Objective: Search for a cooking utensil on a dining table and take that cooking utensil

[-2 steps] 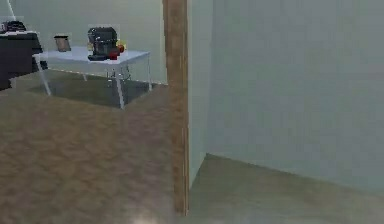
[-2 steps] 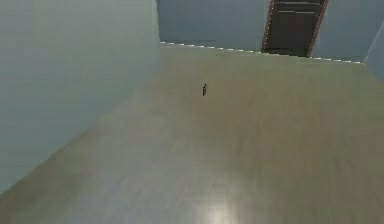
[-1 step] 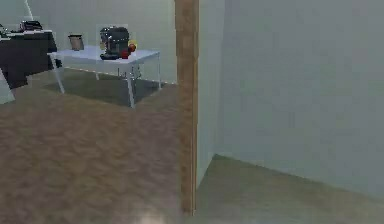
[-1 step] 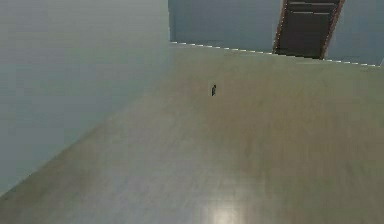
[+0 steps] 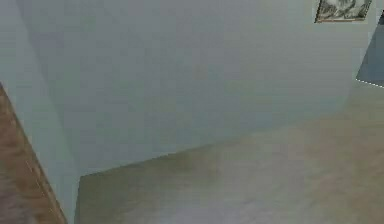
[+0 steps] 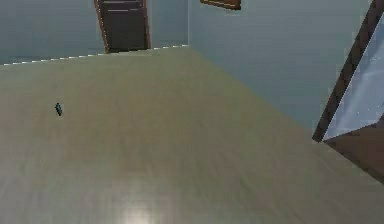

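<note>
A pale grey wall [image 5: 190, 80] stands close ahead in the forward view, meeting a light wood floor [image 5: 250, 180] along a slanted line. In the arm side view a wide stretch of pale floor [image 6: 150, 140] runs out to a far wall with a dark door [image 6: 124, 25]. A tiny dark object [image 6: 60, 108] lies on that floor at the left, too small to name.
A framed picture [image 5: 343, 10] hangs at the forward view's top right, beside a bluish opening [image 5: 372, 55]. A brown wooden edge [image 5: 15, 170] runs down the forward view's left. In the arm side view, a framed picture [image 6: 222, 4] hangs high and a dark door frame [image 6: 350, 75] stands at the right.
</note>
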